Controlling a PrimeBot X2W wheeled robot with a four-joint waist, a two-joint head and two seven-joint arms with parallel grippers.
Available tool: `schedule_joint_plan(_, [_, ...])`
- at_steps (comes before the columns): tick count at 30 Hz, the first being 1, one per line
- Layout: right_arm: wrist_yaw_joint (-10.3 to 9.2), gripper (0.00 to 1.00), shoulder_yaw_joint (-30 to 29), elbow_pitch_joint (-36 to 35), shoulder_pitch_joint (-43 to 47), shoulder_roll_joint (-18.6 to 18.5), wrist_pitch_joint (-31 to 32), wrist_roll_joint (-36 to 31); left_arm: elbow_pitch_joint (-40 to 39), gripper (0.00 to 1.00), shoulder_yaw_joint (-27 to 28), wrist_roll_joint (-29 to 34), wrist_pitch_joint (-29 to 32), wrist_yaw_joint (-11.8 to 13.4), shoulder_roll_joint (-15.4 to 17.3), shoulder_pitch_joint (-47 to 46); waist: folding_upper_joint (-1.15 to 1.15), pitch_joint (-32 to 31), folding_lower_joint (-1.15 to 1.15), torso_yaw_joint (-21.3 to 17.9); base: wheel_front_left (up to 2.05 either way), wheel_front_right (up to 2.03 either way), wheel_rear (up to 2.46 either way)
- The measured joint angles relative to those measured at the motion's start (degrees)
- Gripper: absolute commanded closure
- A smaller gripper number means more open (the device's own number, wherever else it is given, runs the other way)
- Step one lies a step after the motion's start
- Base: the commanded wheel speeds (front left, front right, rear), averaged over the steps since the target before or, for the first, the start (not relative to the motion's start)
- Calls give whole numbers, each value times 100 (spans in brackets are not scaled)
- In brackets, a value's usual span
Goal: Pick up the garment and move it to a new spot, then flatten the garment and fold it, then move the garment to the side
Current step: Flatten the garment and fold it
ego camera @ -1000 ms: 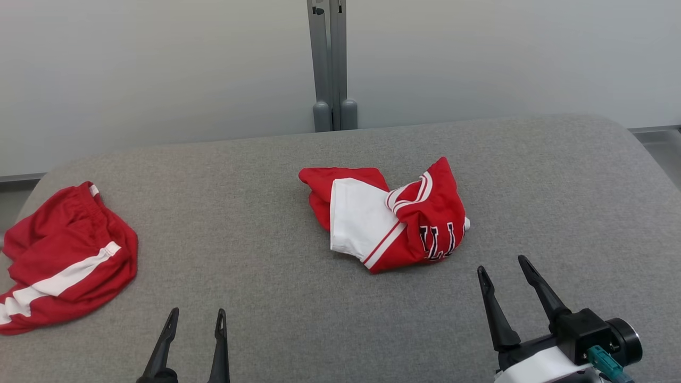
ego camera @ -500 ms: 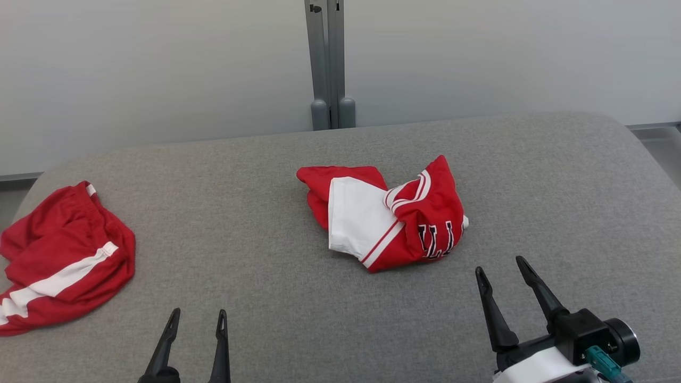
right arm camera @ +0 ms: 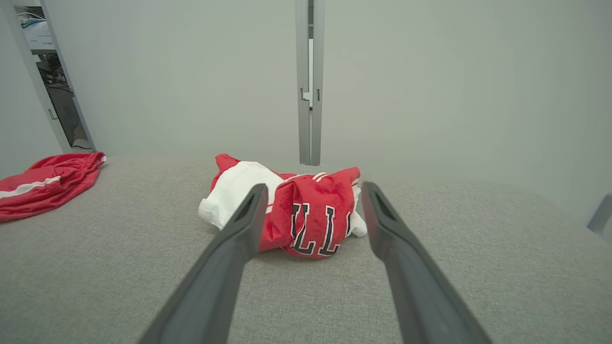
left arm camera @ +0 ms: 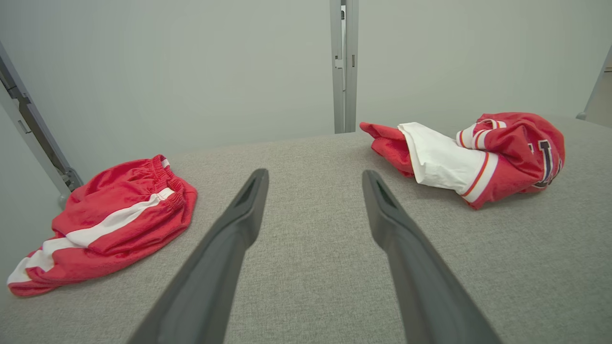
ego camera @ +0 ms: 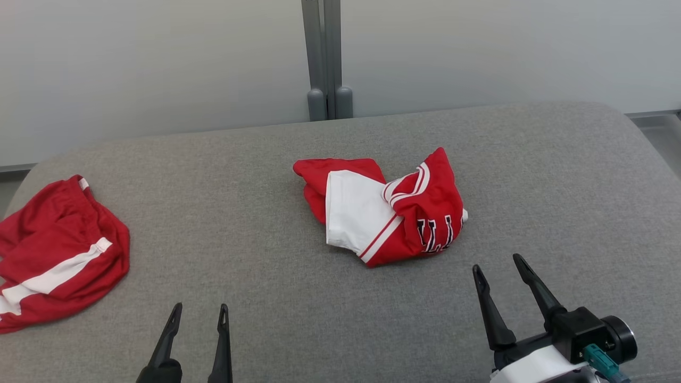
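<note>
Crumpled red-and-white garment (ego camera: 391,210) lying mid-table, nearer the far edge, grey fabric-covered table (ego camera: 255,229), left hand (ego camera: 201,305) released and empty at the near edge, right hand (ego camera: 496,262) released and empty, near the garment but apart, red shorts (ego camera: 53,255) at the left edge

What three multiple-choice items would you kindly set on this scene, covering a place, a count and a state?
1. The red shorts lie on the grey fabric surface at its: A left edge; B centre; C right edge.
2. Garments on the surface: A one; B two; C three.
3. The right gripper is: A open, short of the jersey; B shut on it; C shut, empty.
Answers: 1 A, they reach the left edge. 2 B, shorts plus the crumpled red-and-white jersey. 3 A, its jaws stand apart with bare fabric before the jersey.
</note>
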Motion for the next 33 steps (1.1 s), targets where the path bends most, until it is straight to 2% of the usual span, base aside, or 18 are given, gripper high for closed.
schedule_joint_plan(7, [0,0,81,-11,-88,1,0,-35,194,0,-42,-7,0,-40,-1,-385,0,208,0,-63,0,0,0])
schedule_joint_plan(15, [0,0,83,-94,-360,1,0,-174,614,0,-417,185,0,-397,30,-1569,0,663,0,-155,0,0,0])
schedule_joint_plan(19, [0,0,108,-140,-616,0,0,-234,1035,0,-859,316,-1,-542,127,-2447,0,1013,0,-189,0,0,0])
schedule_joint_plan(25, [0,0,133,-194,-959,0,0,-287,1744,0,-1590,398,0,-616,201,-3779,0,1562,1,-276,0,0,0])
schedule_joint_plan(33, [0,0,151,-261,-1199,-2,0,-268,3409,0,-2949,467,76,-632,339,-5500,0,2217,1,-512,0,0,0])
